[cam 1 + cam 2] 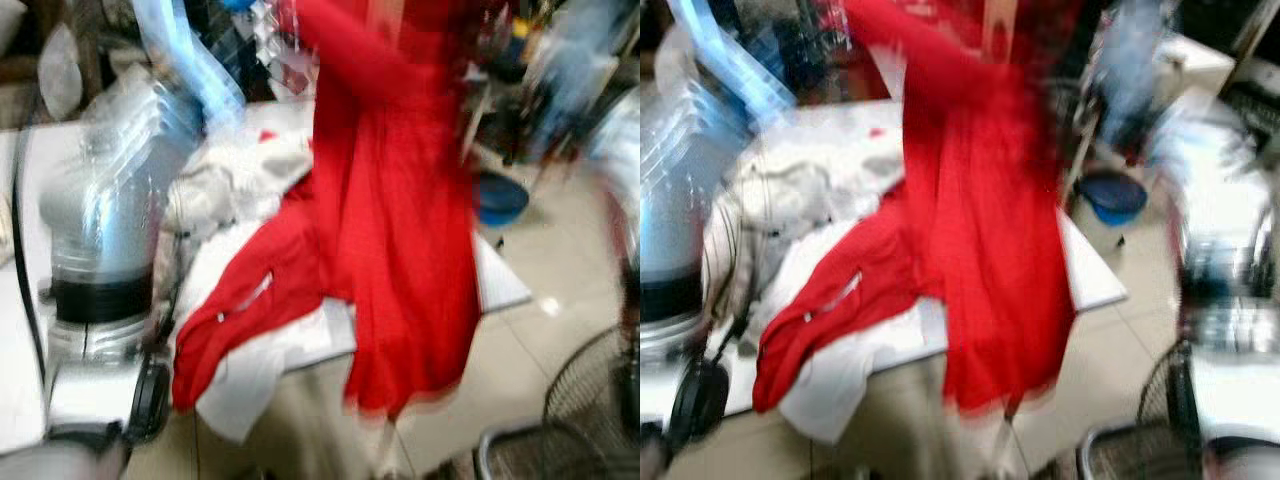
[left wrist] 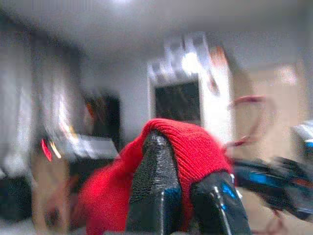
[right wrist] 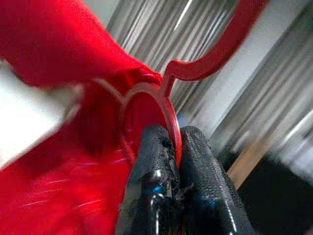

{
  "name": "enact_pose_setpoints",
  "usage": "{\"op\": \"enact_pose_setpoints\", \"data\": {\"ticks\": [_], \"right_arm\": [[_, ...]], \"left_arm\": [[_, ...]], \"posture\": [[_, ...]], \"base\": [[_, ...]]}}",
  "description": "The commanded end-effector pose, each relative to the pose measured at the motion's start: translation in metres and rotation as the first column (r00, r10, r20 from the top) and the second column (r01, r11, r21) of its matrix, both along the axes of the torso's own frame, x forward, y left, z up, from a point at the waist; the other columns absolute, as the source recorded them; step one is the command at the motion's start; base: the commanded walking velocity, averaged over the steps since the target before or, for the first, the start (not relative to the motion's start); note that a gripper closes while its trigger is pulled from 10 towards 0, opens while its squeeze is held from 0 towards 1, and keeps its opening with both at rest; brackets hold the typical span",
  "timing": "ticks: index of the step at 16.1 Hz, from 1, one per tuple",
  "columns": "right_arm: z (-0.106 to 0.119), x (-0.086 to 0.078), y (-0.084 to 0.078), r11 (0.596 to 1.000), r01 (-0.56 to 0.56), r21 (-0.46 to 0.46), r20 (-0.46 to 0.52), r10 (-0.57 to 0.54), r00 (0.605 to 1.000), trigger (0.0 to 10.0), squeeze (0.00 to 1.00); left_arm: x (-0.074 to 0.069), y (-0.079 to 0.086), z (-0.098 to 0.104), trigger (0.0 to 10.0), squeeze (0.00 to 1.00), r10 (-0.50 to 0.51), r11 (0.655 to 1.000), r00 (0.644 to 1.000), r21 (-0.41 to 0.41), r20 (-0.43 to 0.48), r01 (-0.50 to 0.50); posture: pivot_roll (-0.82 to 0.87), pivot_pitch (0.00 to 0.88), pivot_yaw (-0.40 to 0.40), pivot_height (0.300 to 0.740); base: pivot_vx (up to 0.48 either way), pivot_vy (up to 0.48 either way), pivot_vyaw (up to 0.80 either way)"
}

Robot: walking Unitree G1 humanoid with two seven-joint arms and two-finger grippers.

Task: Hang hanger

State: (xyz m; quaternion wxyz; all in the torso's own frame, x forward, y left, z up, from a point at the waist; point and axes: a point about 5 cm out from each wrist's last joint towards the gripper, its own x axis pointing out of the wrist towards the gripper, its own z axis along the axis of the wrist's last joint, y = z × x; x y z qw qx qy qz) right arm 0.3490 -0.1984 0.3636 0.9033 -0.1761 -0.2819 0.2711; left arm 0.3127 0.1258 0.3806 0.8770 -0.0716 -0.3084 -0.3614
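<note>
One red garment [image 1: 400,220], one red hanger [image 3: 215,54], both grippers clamped.
Eye views, blurred: garment hangs centre frame, its lower part trailing over one white table [image 1: 500,280]; left arm [image 1: 110,230] at left edge. Left wrist: left gripper [image 2: 188,188] pinches red knit, fabric draped over the fingertips. Right wrist: right gripper [image 3: 177,147] shut on the hanger's curved loop, hook running toward upper right.

Garment [image 1: 400,230] hanging before table [image 1: 505,285], bucket [image 1: 498,198] behind, fan [image 1: 590,400] right
</note>
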Motion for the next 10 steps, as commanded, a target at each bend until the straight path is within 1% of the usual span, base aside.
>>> {"op": "enact_pose_setpoints", "data": {"ticks": [1, 2, 3, 4, 5, 6, 7, 8, 9, 10], "right_arm": [[0.044, -0.014, -0.017, 0.991, 0.001, 0.136, 0.195, -0.028, 0.980, 10.0, 0.00], [0.060, -0.018, -0.017, 0.988, -0.024, 0.151, 0.267, -0.017, 0.963, 10.0, 0.00], [0.060, -0.016, -0.015, 0.991, -0.030, 0.132, 0.266, -0.007, 0.964, 10.0, 0.00], [0.044, -0.006, -0.012, 0.998, 0.000, 0.069, 0.234, -0.017, 0.972, 10.0, 0.00], [0.021, 0.003, -0.007, 0.999, -0.006, 0.036, 0.178, -0.001, 0.984, 10.0, 0.00], [-0.015, 0.010, -0.001, 0.999, -0.040, 0.004, 0.082, 0.039, 0.996, 10.0, 0.00], [-0.053, 0.012, 0.006, 0.996, -0.081, -0.033, -0.024, 0.080, 0.997, 10.0, 0.00], [-0.073, 0.010, 0.009, 0.994, -0.097, -0.053, -0.077, 0.093, 0.993, 10.0, 0.00], [-0.093, 0.007, 0.012, 0.992, -0.111, -0.056, -0.133, 0.102, 0.986, 10.0, 0.00], [-0.141, -0.007, 0.019, 0.985, -0.159, -0.065, -0.268, 0.136, 0.954, 10.0, 0.00]], "left_arm": [[-0.001, 0.025, 0.030, 10.0, 0.00, 0.113, 0.983, 0.988, -0.154, 0.105, -0.096], [-0.004, 0.034, 0.046, 10.0, 0.00, 0.117, 0.970, 0.982, -0.231, 0.146, -0.081], [-0.005, 0.036, 0.048, 10.0, 0.00, 0.116, 0.967, 0.981, -0.242, 0.156, -0.076], [-0.002, 0.035, 0.042, 10.0, 0.00, 0.119, 0.974, 0.983, -0.210, 0.140, -0.088], [0.003, 0.031, 0.028, 10.0, 0.00, 0.132, 0.978, 0.985, -0.173, 0.107, -0.112], [0.011, 0.026, 0.005, 10.0, 0.00, 0.159, 0.981, 0.986, -0.119, 0.047, -0.152], [0.019, 0.022, -0.021, 10.0, 0.00, 0.198, 0.979, 0.980, -0.033, -0.033, -0.199], [0.025, 0.019, -0.038, 10.0, 0.00, 0.239, 0.971, 0.967, 0.037, -0.088, -0.236], [0.029, 0.018, -0.056, 10.0, 0.00, 0.291, 0.954, 0.949, 0.118, -0.119, -0.277], [0.041, 0.018, -0.108, 10.0, 0.00, 0.434, 0.863, 0.878, 0.373, -0.200, -0.342]], "posture": [[-0.09, 0.000, -0.017, 0.740], [-0.08, 0.000, -0.020, 0.740], [-0.08, 0.000, -0.020, 0.740], [-0.08, 0.000, -0.020, 0.740], [-0.08, 0.000, -0.016, 0.740], [-0.08, 0.000, -0.016, 0.740], [-0.08, 0.000, -0.013, 0.740], [-0.08, 0.000, -0.013, 0.740], [-0.08, 0.000, -0.013, 0.740], [-0.08, 0.004, -0.011, 0.740]], "base": [[0.000, 0.000, 0.00], [0.000, 0.000, 0.00], [0.000, 0.000, 0.00], [0.000, 0.000, 0.00], [0.000, 0.000, 0.00], [0.000, 0.000, 0.00], [0.000, 0.000, 0.00], [0.000, 0.000, 0.00], [0.000, 0.000, 0.00], [0.000, 0.000, 0.00]]}}
